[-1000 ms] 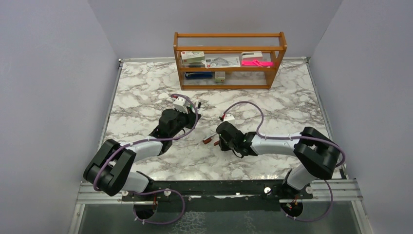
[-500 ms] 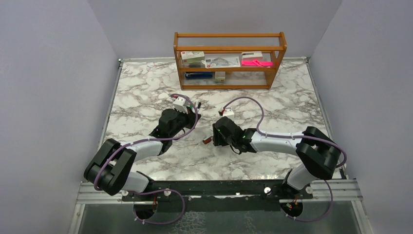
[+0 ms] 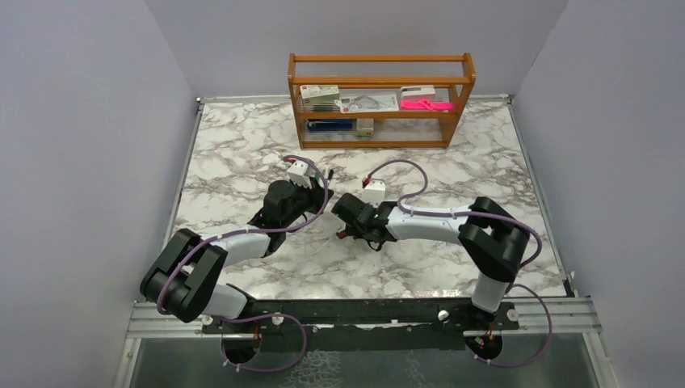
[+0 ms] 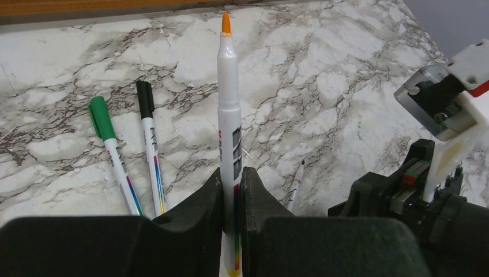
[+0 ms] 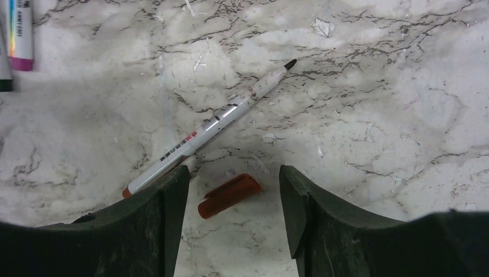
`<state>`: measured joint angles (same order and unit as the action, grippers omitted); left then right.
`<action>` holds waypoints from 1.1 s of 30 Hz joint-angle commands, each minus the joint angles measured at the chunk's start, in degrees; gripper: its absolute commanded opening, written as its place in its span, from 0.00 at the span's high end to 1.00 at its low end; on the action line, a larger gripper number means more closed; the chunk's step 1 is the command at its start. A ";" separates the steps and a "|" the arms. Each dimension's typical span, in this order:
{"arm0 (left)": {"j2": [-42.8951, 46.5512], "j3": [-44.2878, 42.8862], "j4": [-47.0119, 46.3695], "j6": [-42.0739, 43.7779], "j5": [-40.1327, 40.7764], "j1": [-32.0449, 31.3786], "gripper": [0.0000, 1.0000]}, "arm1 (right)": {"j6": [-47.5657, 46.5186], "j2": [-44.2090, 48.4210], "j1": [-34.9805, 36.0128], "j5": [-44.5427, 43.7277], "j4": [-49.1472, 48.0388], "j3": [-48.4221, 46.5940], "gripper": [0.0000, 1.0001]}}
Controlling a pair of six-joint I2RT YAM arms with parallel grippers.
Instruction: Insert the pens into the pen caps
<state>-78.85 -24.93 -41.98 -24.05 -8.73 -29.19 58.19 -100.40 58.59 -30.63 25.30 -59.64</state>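
Note:
My left gripper (image 4: 230, 180) is shut on a white pen (image 4: 229, 109) whose bare orange tip points away from the wrist. A green-capped pen (image 4: 111, 151) and a black-capped pen (image 4: 150, 151) lie on the marble to its left. My right gripper (image 5: 233, 176) is open and low over the table. A red-brown pen cap (image 5: 229, 195) lies loose between its fingers, touching neither. Just beyond the left finger, an uncapped pen (image 5: 214, 123) with a dark tip lies diagonally. In the top view the two grippers, left (image 3: 317, 196) and right (image 3: 347, 226), are close together mid-table.
A wooden shelf (image 3: 380, 61) with small boxes and a pink item stands at the back of the marble table (image 3: 485, 162). Ends of other pens (image 5: 20, 34) show at the top left of the right wrist view. The right wrist camera housing (image 4: 447, 98) is near the left gripper.
My right gripper has opened partway and swung left toward the left gripper, ending over the red-brown cap. The left arm and its pen have not moved.

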 commanded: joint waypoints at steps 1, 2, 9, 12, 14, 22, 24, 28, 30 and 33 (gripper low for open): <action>-0.84 -0.16 -1.99 -0.66 -1.81 0.45 1.00 | 7.26 -4.50 1.23 -4.29 10.92 -4.86 0.42; -0.81 -0.13 -1.97 -0.62 -1.77 0.45 1.00 | 7.59 -5.03 1.49 -4.21 11.31 -5.35 0.44; -0.47 0.31 -2.05 -0.52 -1.44 0.63 1.00 | 8.76 -5.17 2.36 -4.20 13.16 -6.27 0.69; -0.81 0.15 -2.13 -0.73 -1.59 0.63 1.00 | 8.56 -5.21 2.39 -3.72 13.13 -6.12 0.76; -0.86 0.15 -2.12 -0.79 -1.73 0.60 1.00 | 8.29 -5.24 2.42 -3.21 12.71 -5.85 0.77; -0.73 0.32 -2.14 -0.90 -1.90 0.63 1.00 | 7.91 -3.06 2.45 -2.94 11.56 -4.06 0.55; -0.84 0.25 -2.21 -0.85 -1.90 0.71 1.00 | 7.57 -2.47 2.46 -2.53 11.05 -3.71 0.47; -0.78 0.29 -2.16 -1.00 -2.06 0.71 1.00 | 8.08 -3.25 2.51 -1.40 11.11 -4.03 0.46; -0.62 0.37 -2.21 -1.00 -2.08 0.71 1.00 | 8.46 -3.75 2.93 -1.10 11.75 -4.69 0.46; -0.43 0.46 -2.17 -1.06 -1.86 0.71 1.00 | 8.88 -3.95 3.89 -1.03 12.14 -5.28 0.46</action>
<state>-79.33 -24.91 -41.98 -24.77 -9.63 -28.82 65.78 -104.33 60.77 -32.73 35.75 -64.01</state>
